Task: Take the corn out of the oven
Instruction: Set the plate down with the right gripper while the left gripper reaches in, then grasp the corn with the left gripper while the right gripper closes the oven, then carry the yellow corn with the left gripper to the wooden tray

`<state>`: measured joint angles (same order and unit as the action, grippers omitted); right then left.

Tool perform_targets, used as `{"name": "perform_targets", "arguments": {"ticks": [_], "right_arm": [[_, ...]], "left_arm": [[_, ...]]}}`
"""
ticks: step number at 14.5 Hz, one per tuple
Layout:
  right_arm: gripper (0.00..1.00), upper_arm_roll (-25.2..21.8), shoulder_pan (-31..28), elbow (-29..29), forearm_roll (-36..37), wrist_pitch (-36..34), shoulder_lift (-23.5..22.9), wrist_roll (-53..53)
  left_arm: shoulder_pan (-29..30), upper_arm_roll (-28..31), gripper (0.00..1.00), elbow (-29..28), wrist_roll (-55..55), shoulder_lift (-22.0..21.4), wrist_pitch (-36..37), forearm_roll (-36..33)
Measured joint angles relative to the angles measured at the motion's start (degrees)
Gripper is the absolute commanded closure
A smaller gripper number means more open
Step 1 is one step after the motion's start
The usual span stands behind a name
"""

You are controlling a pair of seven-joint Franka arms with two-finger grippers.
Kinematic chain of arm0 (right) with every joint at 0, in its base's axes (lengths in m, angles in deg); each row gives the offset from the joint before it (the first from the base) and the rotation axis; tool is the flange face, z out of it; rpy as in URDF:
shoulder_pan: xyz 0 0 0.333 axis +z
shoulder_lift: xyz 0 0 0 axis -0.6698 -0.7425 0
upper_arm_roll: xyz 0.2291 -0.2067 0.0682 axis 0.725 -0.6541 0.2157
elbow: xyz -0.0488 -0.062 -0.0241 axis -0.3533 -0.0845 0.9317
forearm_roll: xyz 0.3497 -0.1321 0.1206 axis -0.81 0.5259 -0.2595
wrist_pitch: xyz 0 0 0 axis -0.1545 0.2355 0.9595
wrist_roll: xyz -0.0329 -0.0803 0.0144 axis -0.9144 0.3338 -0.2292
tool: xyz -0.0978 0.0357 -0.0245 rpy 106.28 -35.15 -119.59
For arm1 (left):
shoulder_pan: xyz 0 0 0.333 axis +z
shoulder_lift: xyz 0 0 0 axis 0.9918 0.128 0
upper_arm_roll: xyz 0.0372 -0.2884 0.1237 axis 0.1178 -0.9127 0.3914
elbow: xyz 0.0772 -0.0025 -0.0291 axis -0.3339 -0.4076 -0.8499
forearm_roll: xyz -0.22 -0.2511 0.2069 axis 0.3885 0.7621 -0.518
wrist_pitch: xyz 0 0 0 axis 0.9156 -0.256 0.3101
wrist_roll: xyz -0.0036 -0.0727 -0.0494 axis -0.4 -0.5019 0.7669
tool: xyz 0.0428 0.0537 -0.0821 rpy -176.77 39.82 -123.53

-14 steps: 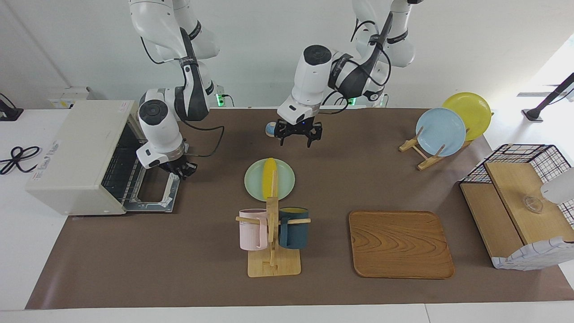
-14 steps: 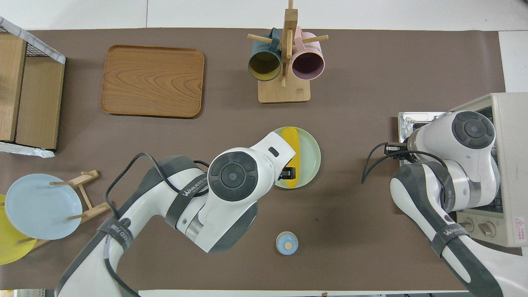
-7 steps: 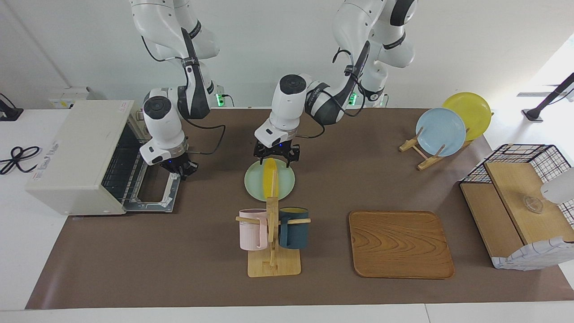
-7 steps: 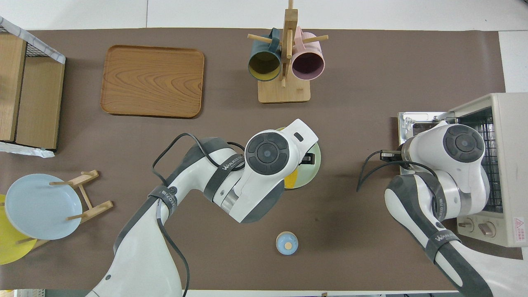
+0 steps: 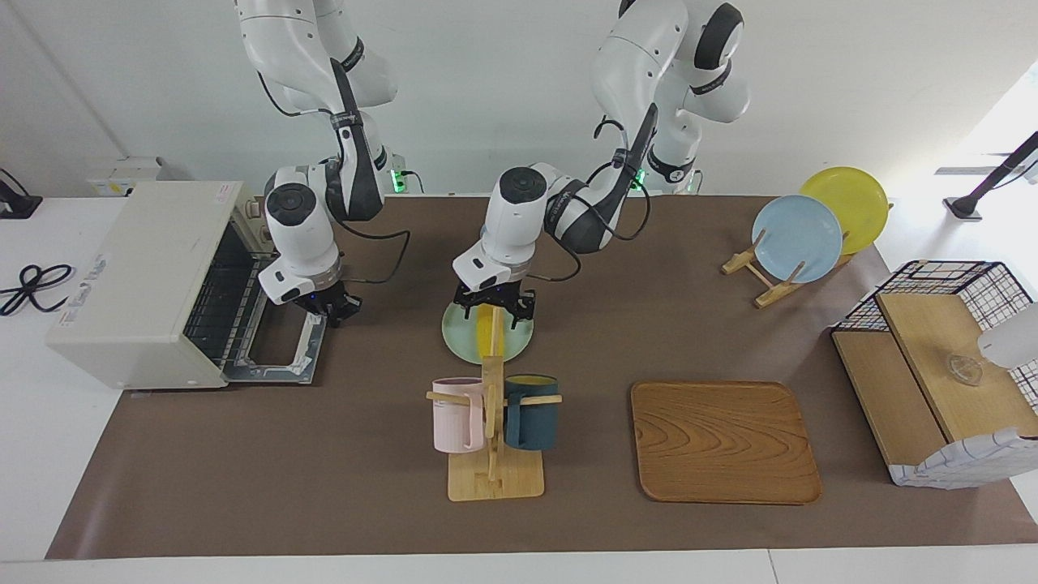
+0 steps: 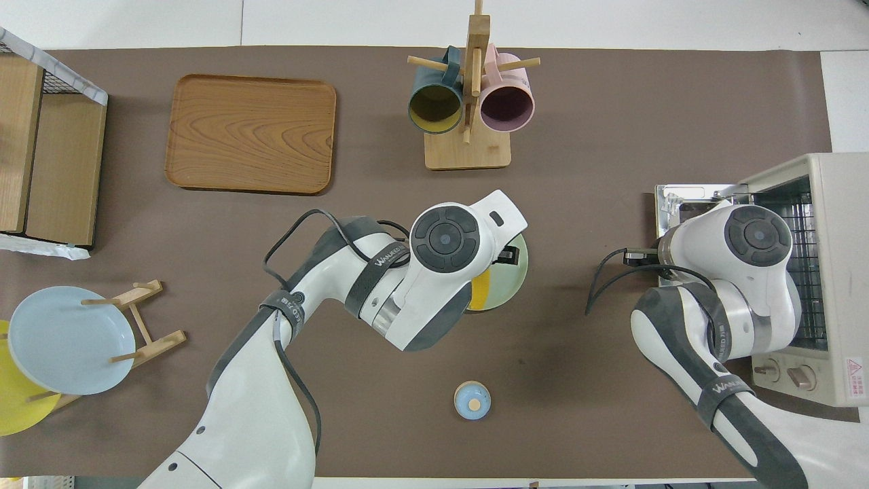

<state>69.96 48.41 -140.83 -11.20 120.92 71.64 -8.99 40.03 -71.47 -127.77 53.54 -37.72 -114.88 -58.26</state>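
Lying on its plate [image 5: 456,334], corn [image 5: 489,334] under left gripper [image 5: 493,312].

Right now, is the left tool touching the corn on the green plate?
Cannot tell. In the facing view the left tool, open, straddles the corn; no contact or gap shows plainly. The overhead view hides it.

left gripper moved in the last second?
Yes. The left gripper came from higher up to low over the corn on the pale green plate.

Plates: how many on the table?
3. Pale green plate under the corn, mid-table; blue plate and yellow plate upright in the wooden rack toward the left arm's end. None seem hidden.
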Motion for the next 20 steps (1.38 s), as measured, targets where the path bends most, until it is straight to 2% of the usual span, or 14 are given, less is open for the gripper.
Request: {"name": "perform_targets", "arguments": {"ticks": [3,4,6,7,8,10,12,15,17,20], "right_arm": [[1.00,1.29,0.38,6.00,3.12,-11.20,0.11,0.00],[1.00,1.47,0.47,8.24,4.04,-15.03,0.39,-0.13],[1.00,1.36,0.08,11.91,4.65,-21.32,1.71,-3.13],[1.00,1.25,-0.74,13.25,4.65,-23.69,2.86,-5.51],[1.00,1.17,-2.44,14.22,4.67,-25.59,4.61,-8.70],[1.00,0.92,-8.16,15.25,5.68,-27.04,8.16,-16.53],[1.00,0.30,-12.42,15.89,5.92,-26.94,9.14,-21.28],[1.00,0.56,-12.47,16.12,5.67,-27.68,9.16,-21.59],[1.00,0.49,-12.56,17.64,4.85,-30.92,9.19,-21.58],[1.00,0.56,-12.54,23.53,0.54,-36.69,9.29,-21.58]], "left_arm": [[-0.18,-0.01,0.00,-0.17,-0.47,1.21,-0.87,0.00],[-0.35,-0.01,0.06,-0.28,-0.47,1.51,-1.00,0.00],[-0.54,-0.05,0.58,-0.24,-0.47,1.64,-1.05,0.00],[-0.52,-0.01,0.89,-0.09,-0.46,1.63,-1.04,0.00],[-0.39,0.11,1.00,0.20,-0.46,1.61,-0.87,0.03],[-0.15,0.39,1.00,0.72,-0.31,1.35,-0.05,1.24],[0.66,0.77,1.00,1.30,-0.13,0.14,2.89,2.02],[5.04,1.04,1.00,1.82,-0.19,-5.28,10.44,2.03],[8.38,1.19,1.00,1.81,-0.39,-8.93,14.62,2.03],[14.02,1.37,1.00,1.68,-3.32,-10.42,16.00,2.03]]}}
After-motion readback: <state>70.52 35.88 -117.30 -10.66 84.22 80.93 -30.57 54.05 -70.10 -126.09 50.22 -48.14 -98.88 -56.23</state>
